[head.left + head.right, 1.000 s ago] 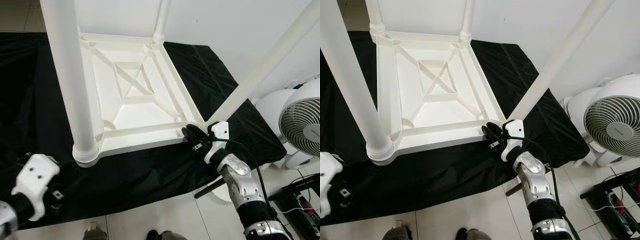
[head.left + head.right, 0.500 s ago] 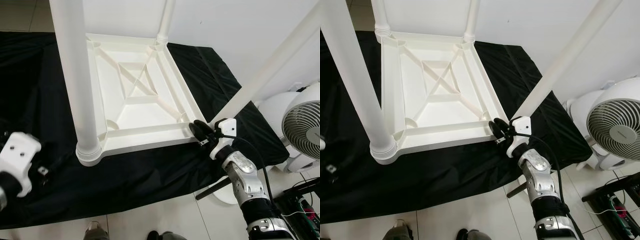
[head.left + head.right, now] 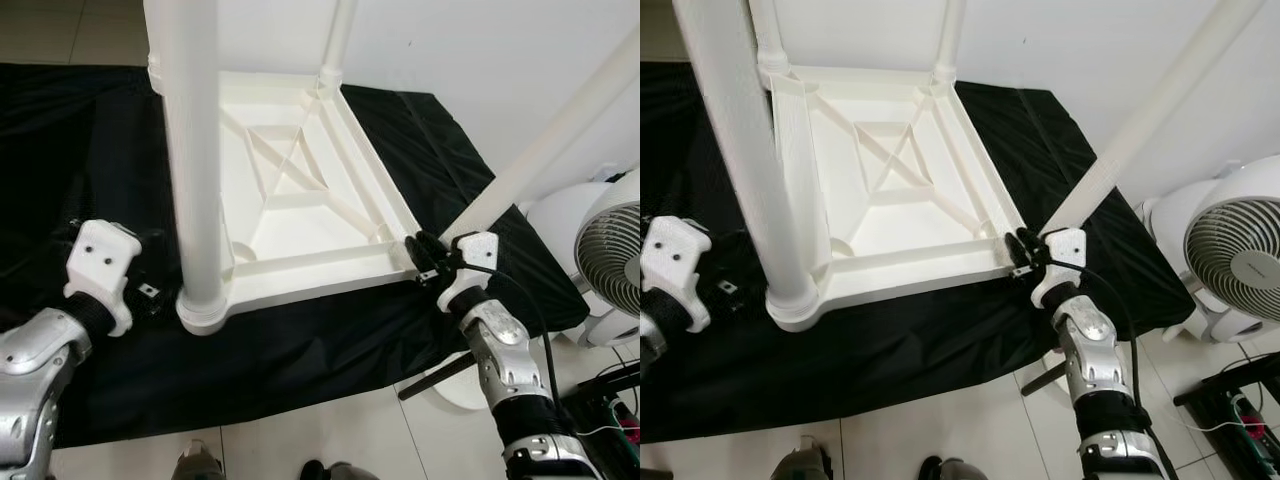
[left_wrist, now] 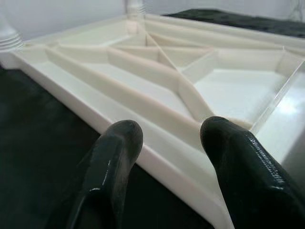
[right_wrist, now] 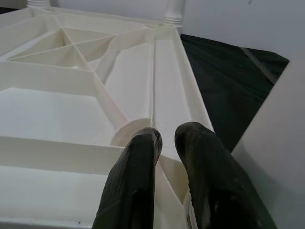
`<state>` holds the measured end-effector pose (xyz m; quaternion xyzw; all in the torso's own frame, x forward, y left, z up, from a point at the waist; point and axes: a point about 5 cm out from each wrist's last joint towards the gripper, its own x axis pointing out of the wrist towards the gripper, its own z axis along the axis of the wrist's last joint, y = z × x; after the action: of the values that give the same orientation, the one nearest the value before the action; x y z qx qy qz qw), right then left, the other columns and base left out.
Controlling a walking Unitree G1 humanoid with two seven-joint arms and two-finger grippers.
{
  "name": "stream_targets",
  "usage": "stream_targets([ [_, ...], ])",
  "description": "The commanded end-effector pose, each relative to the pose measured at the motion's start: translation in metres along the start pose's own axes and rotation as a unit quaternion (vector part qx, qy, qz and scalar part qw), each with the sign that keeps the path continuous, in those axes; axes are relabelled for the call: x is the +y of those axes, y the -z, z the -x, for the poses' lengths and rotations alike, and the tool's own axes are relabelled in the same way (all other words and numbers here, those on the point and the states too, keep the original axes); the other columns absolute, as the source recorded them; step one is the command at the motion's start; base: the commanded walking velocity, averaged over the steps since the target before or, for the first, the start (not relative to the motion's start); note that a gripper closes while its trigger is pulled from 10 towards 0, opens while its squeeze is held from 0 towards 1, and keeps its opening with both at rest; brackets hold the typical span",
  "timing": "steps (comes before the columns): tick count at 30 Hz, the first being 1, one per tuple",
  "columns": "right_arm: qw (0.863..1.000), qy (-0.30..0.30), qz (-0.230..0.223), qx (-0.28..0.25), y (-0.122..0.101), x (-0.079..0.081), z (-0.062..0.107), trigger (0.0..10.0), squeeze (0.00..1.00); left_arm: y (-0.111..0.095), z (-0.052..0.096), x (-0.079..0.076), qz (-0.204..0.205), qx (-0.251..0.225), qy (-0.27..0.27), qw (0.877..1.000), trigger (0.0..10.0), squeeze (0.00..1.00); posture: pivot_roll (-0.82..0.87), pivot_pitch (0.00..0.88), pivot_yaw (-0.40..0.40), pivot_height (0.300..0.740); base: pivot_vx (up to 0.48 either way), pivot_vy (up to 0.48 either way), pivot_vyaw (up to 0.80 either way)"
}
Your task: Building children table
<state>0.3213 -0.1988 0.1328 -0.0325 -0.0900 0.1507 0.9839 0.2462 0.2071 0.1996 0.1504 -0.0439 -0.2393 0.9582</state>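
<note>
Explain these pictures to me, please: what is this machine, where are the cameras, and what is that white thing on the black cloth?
This is a humanoid robot with two silver arms, each ending in a gripper of two black fingers. The two wide pictures come from cameras in its head, looking down. The two close-ups come from cameras on its wrists, looking along the fingers.

The white thing is a children's table lying upside down on a black cloth, its legs pointing up. The right gripper is at the near right corner, at the foot of a slanting leg; its fingers are nearly together. The left gripper is open, facing the table's edge beside the near left leg. A white fan stands at the right.
</note>
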Motion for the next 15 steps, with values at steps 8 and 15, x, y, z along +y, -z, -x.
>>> stream_targets([
  [8, 0.996, 0.093, 0.011, -0.006, -0.002, -0.030, 0.009, 10.0, 0.00, -0.009, -0.009, -0.014, 0.032, -0.021, 0.007, 0.999, 10.0, 0.00, 0.15, 0.133, -0.100, 0.740, 0.000, 0.000, 0.00],
  [15, 0.991, 0.133, 0.020, -0.013, -0.002, -0.039, 0.010, 10.0, 0.00, -0.011, -0.005, -0.008, 0.039, -0.021, -0.030, 0.999, 10.0, 0.00, 0.16, 0.129, -0.081, 0.740, 0.000, 0.000, 0.00],
])
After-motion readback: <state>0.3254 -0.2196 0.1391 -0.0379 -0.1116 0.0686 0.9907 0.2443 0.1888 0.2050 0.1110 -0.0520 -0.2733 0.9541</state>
